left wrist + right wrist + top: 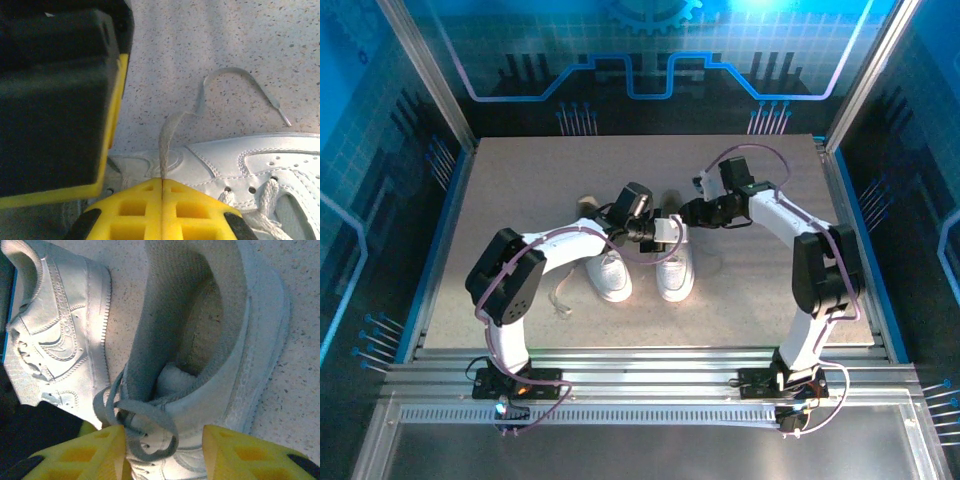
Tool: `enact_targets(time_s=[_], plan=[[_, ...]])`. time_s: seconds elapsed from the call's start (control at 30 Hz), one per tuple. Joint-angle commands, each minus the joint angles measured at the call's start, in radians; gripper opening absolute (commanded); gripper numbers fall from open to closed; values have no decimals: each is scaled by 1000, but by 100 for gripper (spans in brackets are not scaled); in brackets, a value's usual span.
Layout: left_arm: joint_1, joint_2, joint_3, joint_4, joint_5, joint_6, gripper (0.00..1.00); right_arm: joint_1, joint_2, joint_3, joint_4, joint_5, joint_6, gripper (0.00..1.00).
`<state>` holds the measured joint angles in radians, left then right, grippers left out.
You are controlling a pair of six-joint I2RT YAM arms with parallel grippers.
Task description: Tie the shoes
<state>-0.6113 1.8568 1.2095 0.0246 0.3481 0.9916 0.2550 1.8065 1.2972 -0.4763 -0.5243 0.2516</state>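
Shoes (pixel 674 275) stand mid-table (pixel 750 300); left fingers (pixel 195 210) pinch a lace (pixel 167 135).

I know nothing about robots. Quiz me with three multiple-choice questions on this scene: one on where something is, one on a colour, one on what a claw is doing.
1. Where are the shoes? A. side by side on the table; B. stacked; C. hanging in the air.
2. What colour are the robot's fingers? A. red; B. yellow; C. green.
3. What is the left gripper doing? A. standing wide open; B. clamping a heel; C. shut on a lace.
Answers: 1 A, the overhead view shows them next to each other, soles down. 2 B, both wrist views show yellow. 3 C, its fingers meet with the lace coming out between them.
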Motion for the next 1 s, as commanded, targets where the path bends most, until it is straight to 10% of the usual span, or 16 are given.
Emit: enact_targets(time_s=[0.0, 0.37, 0.97], plan=[[10, -36, -16, 12, 43, -21, 0, 8, 25, 45, -29, -1, 9, 41], [16, -33, 6, 9, 53, -56, 0, 8, -33, 3, 24, -12, -14, 0], [52, -34, 68, 16, 77, -201, 0, 7, -168, -138, 167, -14, -180, 0]])
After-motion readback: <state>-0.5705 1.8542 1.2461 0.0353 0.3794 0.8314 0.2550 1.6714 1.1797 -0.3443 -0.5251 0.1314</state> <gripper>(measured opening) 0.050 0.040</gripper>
